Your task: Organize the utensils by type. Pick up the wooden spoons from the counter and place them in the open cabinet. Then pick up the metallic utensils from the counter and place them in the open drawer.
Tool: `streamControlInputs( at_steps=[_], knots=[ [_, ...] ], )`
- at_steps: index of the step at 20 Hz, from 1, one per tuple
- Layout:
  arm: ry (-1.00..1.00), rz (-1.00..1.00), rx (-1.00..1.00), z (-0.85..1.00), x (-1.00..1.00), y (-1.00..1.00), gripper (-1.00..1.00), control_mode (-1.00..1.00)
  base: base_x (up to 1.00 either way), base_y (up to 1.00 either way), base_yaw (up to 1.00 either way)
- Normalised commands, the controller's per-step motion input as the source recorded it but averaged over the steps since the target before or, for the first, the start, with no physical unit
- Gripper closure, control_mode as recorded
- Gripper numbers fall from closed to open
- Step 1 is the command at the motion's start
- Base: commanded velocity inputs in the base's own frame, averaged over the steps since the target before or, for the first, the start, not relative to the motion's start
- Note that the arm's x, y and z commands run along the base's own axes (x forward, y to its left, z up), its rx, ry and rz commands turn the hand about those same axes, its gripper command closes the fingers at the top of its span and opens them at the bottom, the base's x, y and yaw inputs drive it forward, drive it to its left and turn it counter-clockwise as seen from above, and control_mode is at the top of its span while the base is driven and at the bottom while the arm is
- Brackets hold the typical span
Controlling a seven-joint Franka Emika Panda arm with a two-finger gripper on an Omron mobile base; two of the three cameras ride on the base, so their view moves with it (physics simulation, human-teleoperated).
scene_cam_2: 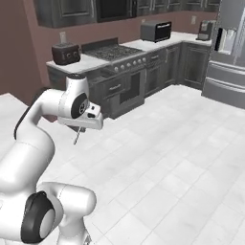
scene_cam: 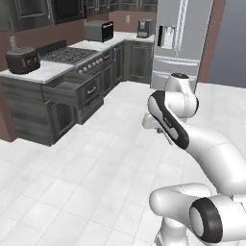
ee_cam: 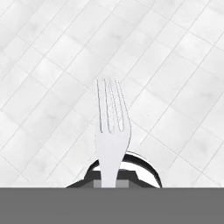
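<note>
- The gripper (ee_cam: 109, 183) is clamped narrow on the handle of a silver-white fork (ee_cam: 110, 131); the tines point away from the hand, out over bare white floor tiles (ee_cam: 175, 65).
- In the right base view the fork (scene_cam_2: 76, 137) hangs as a thin sliver below the hand (scene_cam_2: 85, 119), tines down, well clear of the floor.
- The arm is folded close to the base, well apart from the kitchen units. The step in hand is judged to be the carry of this metal piece to the open drawer (scene_cam: 65, 89).
- The drawer stands pulled out of the dark grey cabinet run, beside the stove (scene_cam: 65, 54) and below the edge of the marble counter (scene_cam: 41, 72). Its grey inside is too small to read here; whether anything already lies in it cannot be told.
- Keep the jaws closed throughout the carry. The grip sits at the handle end, so the long free part could swing or slip if the hand turns sharply.
- Approach from the floor side, square to the drawer front, and bring the hand above the front panel before lowering. Coming in low risks striking the panel with the tines.
- Stay below the counter edge that overhangs the back of the drawer.
- Lower until the tines are near the drawer bottom, tilt the fork toward flat, then release.
- Aim for the middle of the drawer, away from its walls.
- The other utensils cannot be made out on the counter from here.
</note>
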Motion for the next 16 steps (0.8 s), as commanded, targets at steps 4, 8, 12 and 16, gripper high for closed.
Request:
streamControlInputs(
  at_steps=[4, 8, 12, 16],
  knots=[
    [0.0, 0.0, 0.0, 0.0, 0.0, 0.0, 1.0, 1.0, 1.0, 0.5, -0.32],
    [0.0, 0.0, 0.0, 0.0, 0.0, 0.0, 1.0, 1.0, 1.0, 0.51, -0.32],
    [0.0, 0.0, 0.0, 0.0, 0.0, 0.0, 1.0, 1.0, 1.0, 0.53, -0.31],
    [0.0, 0.0, 0.0, 0.0, 0.0, 0.0, 1.0, 1.0, 0.92, 0.62, -0.31]
  ],
)
